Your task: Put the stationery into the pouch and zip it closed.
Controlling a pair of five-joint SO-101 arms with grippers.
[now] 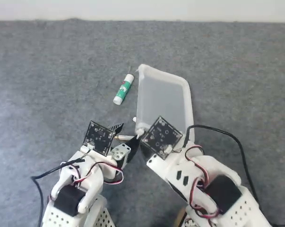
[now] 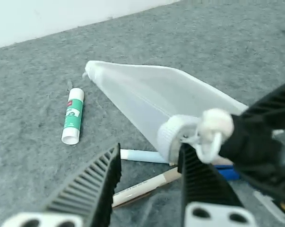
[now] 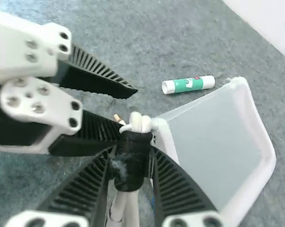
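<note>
Grey felt-like surface [image 1: 47,71] — pale wall [image 1: 142,9] behind it.

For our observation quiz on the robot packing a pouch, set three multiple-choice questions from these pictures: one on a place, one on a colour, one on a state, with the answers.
1. Where does the glue stick lie?
A) on the grey mat beside the pouch
B) inside the pouch
C) in a hand

2. What colour is the glue stick's label?
A) yellow
B) green
C) purple

3. How is the left hand?
A) shut on a ruler
B) shut on the glue stick
C) open

Answers:
1 A, the glue stick lies flat on the mat, apart from the pouch's side.
2 B, a green label runs round its white tube.
3 C, the left hand's fingers stand apart and grip nothing, near the pouch's zip end.
</note>
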